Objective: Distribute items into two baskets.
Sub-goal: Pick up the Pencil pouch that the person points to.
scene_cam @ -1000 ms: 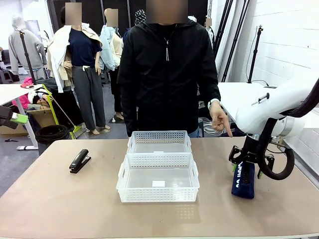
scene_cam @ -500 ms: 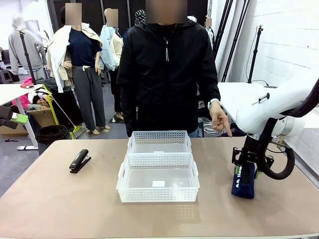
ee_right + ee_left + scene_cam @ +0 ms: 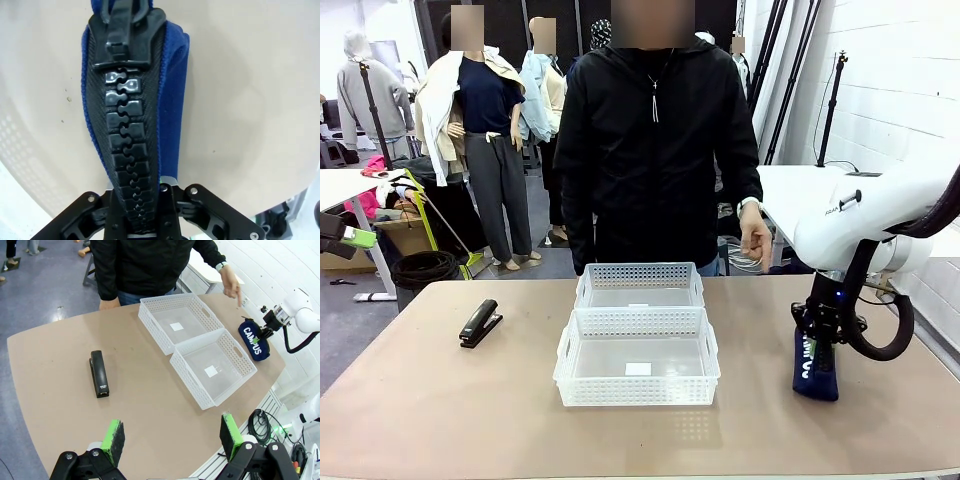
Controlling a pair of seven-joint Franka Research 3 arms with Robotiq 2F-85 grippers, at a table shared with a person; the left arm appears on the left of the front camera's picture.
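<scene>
Clamped onto the zip ridge of the navy CAMPUS pouch [image 3: 817,370] with the right gripper [image 3: 820,335], on the table [image 3: 440,400] right of both white baskets [image 3: 640,322], probably to lift. Spread wide, empty, at the left gripper [image 3: 170,437] above the black stapler [image 3: 99,373].

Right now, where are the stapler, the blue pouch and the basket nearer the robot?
stapler [image 3: 480,323], front view, middle of its black top.
blue pouch [image 3: 819,375], front view, lower half of its side.
near basket [image 3: 638,391], front view, its front lattice wall.
</scene>
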